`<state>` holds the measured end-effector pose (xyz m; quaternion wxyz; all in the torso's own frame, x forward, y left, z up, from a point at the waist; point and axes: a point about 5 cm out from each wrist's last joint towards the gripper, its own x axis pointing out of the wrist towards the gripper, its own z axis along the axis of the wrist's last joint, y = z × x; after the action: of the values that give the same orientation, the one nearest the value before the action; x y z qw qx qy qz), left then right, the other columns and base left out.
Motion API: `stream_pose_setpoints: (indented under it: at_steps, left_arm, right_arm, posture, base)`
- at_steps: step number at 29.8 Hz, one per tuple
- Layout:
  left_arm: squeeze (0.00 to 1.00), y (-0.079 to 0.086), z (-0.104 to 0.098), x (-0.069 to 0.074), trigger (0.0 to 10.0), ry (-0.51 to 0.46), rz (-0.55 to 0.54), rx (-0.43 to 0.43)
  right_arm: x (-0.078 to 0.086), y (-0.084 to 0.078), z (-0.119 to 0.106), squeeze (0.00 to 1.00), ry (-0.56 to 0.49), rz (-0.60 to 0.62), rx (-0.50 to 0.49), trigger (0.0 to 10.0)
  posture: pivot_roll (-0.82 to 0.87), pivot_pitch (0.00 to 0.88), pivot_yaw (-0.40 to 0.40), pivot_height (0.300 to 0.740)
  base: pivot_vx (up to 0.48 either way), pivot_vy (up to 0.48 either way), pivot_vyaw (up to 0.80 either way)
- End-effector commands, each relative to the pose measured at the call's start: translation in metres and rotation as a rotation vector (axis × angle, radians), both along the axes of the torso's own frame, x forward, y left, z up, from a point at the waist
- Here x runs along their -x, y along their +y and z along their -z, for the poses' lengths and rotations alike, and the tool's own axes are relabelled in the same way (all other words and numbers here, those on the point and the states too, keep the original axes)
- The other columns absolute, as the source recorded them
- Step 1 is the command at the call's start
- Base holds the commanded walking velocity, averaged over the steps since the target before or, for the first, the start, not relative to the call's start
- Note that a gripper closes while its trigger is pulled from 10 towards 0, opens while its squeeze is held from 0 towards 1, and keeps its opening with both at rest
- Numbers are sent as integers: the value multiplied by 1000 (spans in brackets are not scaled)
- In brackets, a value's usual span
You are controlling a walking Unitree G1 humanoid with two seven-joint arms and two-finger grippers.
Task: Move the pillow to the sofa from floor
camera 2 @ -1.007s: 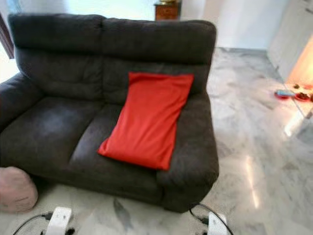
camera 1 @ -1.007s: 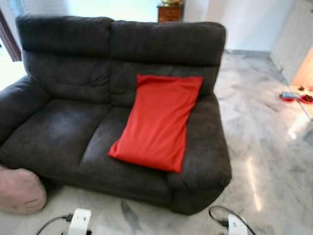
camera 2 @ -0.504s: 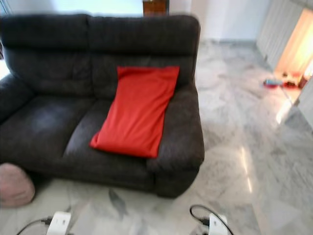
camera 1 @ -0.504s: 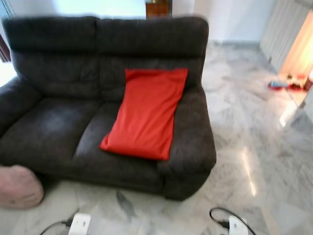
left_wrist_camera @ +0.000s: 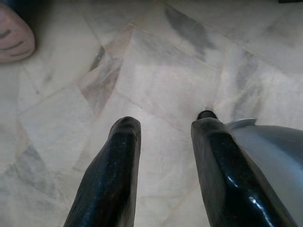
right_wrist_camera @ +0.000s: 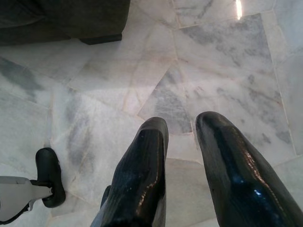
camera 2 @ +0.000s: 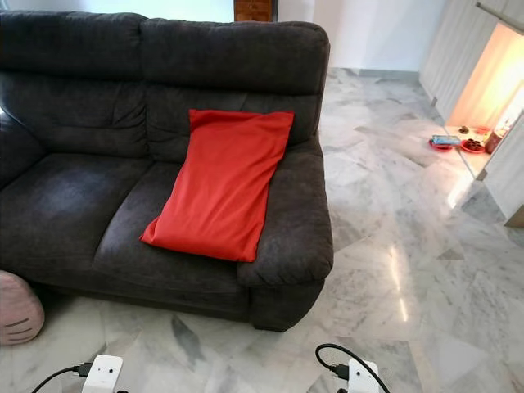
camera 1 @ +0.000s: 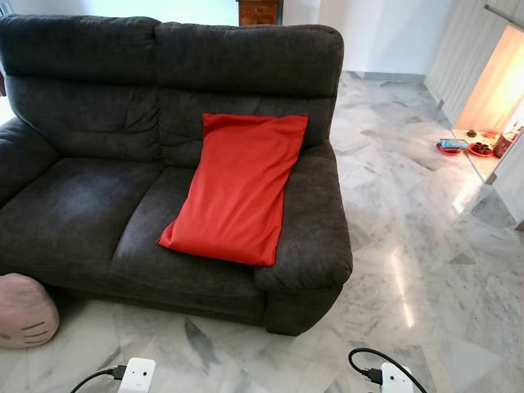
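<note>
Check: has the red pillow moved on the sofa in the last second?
No. The red pillow leans on the sofa backrest by the right armrest as before; the whole picture shifted, so the camera moved, not the pillow.

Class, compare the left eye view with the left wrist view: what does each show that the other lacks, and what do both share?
Left eye view alone: the red pillow lying on the dark sofa, propped against its backrest, and small red dishes far off by the wall. Left wrist view alone: the left gripper, fingers apart, hanging over bare tiles. Shared: the marble floor and the pink plush beside the sofa.
</note>
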<state>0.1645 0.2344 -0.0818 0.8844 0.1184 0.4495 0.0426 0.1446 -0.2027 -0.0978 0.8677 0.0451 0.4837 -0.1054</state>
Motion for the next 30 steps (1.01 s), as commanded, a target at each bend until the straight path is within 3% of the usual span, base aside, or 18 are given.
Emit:
stream_pose_setpoints:
  at_steps: [1, 10, 30]
  left_arm:
    - [0, 3, 1, 3, 10000, 15, 4, -1]
    - [0, 6, 0, 5, 10000, 14, 12, -5]
    - [0, -8, 5, 8, 10000, 26, 12, 10]
  right_arm:
    - [2, 0, 1, 0, 13, -6, 2, 10000]
    - [3, 1, 2, 0, 16, -3, 7, 10000]
    - [-1, 2, 0, 0, -10, -2, -19, 10000]
  posture:
    - [33, 0, -36, 740]
    - [36, 0, -33, 740]
    - [38, 0, -41, 740]
  base:
    - [0, 0, 0]
    - [0, 0, 0]
    - [0, 307, 95]
